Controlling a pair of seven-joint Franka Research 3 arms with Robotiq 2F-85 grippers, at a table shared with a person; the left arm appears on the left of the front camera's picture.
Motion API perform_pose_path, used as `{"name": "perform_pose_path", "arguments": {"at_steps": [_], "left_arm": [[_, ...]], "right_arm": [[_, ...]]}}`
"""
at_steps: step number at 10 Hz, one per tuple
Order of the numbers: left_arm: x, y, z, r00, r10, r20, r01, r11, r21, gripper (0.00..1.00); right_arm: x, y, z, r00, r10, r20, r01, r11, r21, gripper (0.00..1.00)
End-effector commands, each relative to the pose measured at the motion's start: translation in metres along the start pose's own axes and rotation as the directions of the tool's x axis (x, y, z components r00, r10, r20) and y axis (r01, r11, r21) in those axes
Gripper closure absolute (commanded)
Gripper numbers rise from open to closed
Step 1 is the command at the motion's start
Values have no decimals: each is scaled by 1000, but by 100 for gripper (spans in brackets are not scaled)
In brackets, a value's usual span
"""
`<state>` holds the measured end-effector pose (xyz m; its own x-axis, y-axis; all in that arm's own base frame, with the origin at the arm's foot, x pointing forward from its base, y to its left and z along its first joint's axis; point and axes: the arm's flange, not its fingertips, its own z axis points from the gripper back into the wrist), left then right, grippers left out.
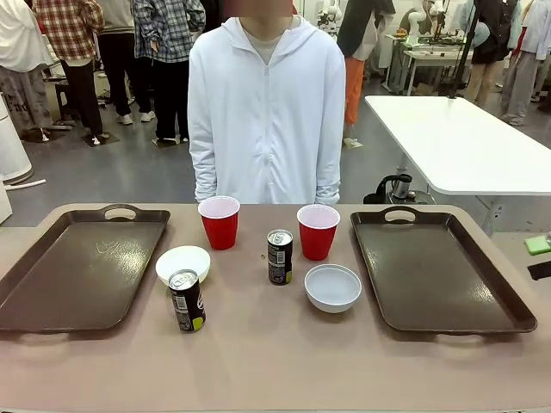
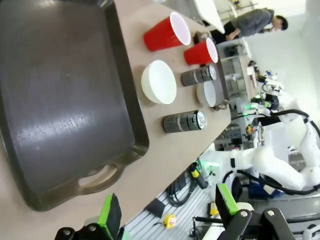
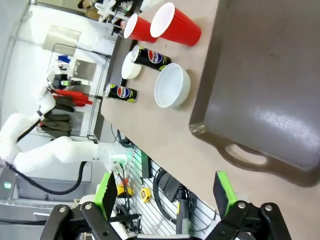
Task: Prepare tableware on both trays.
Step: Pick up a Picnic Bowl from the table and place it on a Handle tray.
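Both hang wide open and empty over the near edge of the table (image 1: 275, 361): left gripper (image 2: 167, 207) by the left tray (image 1: 77, 275), right gripper (image 3: 165, 192) by the right tray (image 1: 439, 275), tableware (image 1: 279, 256) between them.

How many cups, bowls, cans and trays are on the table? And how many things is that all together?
Red cups: 2
Bowls: 2
Drink cans: 2
Brown trays: 2
Total: 8
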<state>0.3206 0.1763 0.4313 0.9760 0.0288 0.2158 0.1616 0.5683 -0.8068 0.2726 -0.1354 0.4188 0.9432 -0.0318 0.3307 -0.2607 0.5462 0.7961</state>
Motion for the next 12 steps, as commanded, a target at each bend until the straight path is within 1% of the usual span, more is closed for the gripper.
{"name": "perform_pose_path", "arguments": {"at_steps": [1, 4, 5, 6, 12], "left_arm": [[-4, 5, 5, 1000, -25, 2, 25, 1000, -3, 0], [-11, 14, 18, 1000, -6, 14, 6, 1000, 17, 0], [-15, 12, 16, 1000, -26, -1, 26, 998, 59, 0], [-10, 10, 13, 1000, 12, 27, -12, 1000, 8, 0], [-10, 10, 13, 1000, 12, 27, -12, 1000, 8, 0]], "right_arm": [[-65, 14, -28, 1000, 19, 16, -19, 999, -26, 0], [-71, 16, -21, 999, 14, 46, -12, 999, -37, 0], [-70, 16, -23, 1000, 19, 18, -18, 998, -56, 0], [-22, 3, 29, 999, -5, 45, 6, 1000, -25, 0], [-22, 3, 29, 999, -5, 45, 6, 1000, -25, 0]]}}
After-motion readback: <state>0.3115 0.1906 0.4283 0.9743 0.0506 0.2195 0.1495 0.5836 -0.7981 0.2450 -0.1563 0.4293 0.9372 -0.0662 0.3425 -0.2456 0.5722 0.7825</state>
